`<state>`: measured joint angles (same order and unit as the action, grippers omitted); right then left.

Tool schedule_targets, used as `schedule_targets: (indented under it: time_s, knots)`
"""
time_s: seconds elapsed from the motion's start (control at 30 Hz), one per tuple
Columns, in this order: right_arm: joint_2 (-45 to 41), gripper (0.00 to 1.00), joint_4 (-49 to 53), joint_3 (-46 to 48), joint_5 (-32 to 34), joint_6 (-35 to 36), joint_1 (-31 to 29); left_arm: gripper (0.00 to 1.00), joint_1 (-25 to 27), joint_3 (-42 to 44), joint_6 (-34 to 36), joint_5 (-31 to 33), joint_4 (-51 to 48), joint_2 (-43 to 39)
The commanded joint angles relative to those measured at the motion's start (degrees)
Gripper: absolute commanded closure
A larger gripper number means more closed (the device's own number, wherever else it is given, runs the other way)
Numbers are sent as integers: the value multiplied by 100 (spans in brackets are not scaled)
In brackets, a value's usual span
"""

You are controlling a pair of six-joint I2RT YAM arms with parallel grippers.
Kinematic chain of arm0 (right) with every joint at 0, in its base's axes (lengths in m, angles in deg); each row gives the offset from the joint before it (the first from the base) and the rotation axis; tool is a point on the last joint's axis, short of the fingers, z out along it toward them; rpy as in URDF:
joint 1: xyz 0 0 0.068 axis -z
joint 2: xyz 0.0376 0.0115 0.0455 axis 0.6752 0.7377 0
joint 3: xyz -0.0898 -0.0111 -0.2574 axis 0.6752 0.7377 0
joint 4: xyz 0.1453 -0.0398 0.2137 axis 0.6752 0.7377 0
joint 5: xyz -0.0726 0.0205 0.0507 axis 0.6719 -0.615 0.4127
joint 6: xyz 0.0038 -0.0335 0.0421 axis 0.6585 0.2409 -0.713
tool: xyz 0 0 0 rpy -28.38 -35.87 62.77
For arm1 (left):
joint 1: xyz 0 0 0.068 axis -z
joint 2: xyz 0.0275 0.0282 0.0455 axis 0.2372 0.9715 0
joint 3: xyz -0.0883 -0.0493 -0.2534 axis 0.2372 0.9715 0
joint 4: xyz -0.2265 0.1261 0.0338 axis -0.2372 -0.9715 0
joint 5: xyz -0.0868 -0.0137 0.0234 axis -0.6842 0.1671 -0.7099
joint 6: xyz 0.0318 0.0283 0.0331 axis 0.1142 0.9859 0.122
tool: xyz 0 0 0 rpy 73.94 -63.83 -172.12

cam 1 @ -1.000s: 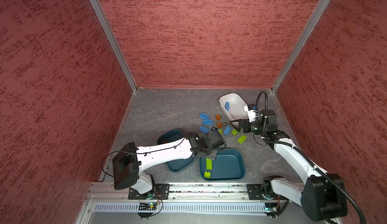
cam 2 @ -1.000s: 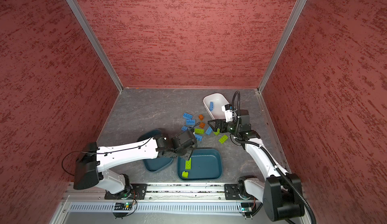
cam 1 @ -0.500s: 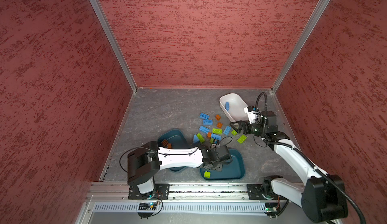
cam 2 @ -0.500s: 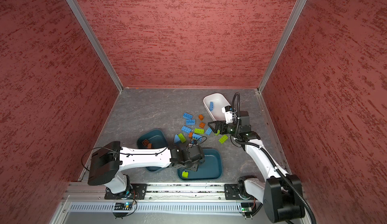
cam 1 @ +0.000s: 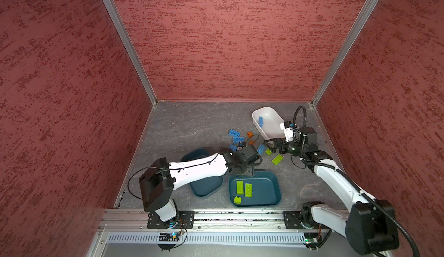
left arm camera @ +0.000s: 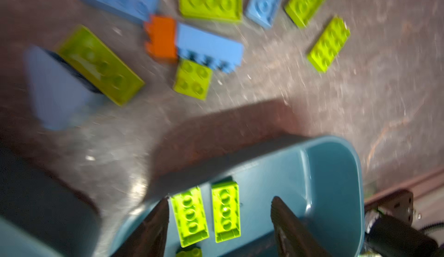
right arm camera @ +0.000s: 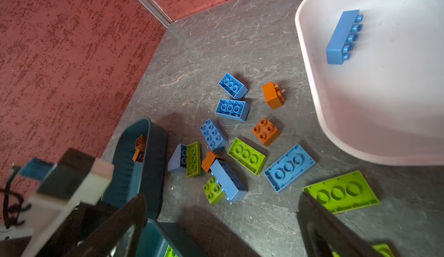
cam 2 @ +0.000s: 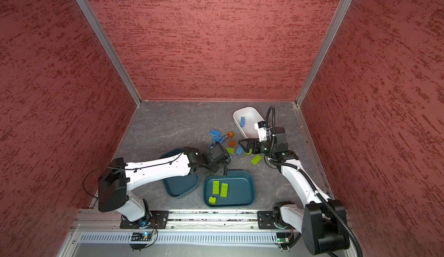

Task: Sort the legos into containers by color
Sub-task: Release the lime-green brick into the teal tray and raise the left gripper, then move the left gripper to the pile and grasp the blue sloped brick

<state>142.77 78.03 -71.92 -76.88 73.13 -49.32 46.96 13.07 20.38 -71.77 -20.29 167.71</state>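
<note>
**Greens lie past my left fingers; a blue plate sits just off my right**

My left fingers (left arm camera: 156, 222) stand apart with nothing between them. The left gripper (left arm camera: 219, 201) hangs over the far rim of the near teal tub (left arm camera: 336, 147). A pair of long green bricks (left arm camera: 189, 213) lies side by side directly below, and a small green brick (cam 1: 237, 199) sits nearer in the same tub.

The loose legos (right arm camera: 213, 133) all lie on the far side of that rim. Closest to these fingers is a four-stud green brick (left arm camera: 193, 79), though this wrist view is blurred.

My right fingers (right arm camera: 319, 219) are spread wide and empty. The right gripper (right arm camera: 223, 197) hovers low at the right edge of the pile, pointing left. A flat blue plate (right arm camera: 289, 168) lies just ahead of it. Its long axis slants from near-left to far-right, closer to the line my fingers open along than across it. I judge I would have to turn the wrist to take it by its short side.

A flat green plate (right arm camera: 341, 192) lies just beside one right finger.

The white tub (cam 1: 271, 114), holding one blue brick (cam 1: 260, 121), is just far of the right gripper. That makes the right arm the nearer one for blues and the left arm nearer for greens.

The left teal tub (cam 1: 204, 188) holds orange-brown bricks (right arm camera: 140, 147).
</note>
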Motion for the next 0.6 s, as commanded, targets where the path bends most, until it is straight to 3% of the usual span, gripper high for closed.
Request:
schedule_targets:
  time_s: [0.0,0.27,0.47,0.57]
  knots:
    - [76,1,-239,-230,-114,42,25,29,-344,-110,-151,573,-657,-31]
    - [230,1,-310,-264,-247,62,27,27,-593,-387,-1443,1272,-915,594]
    - [353,1,-318,-278,-333,112,26,32,-636,-622,-2477,1671,-1358,1120]
    - [374,1,-379,-240,-368,87,24,32,-656,-554,-2616,1680,-1162,1179]
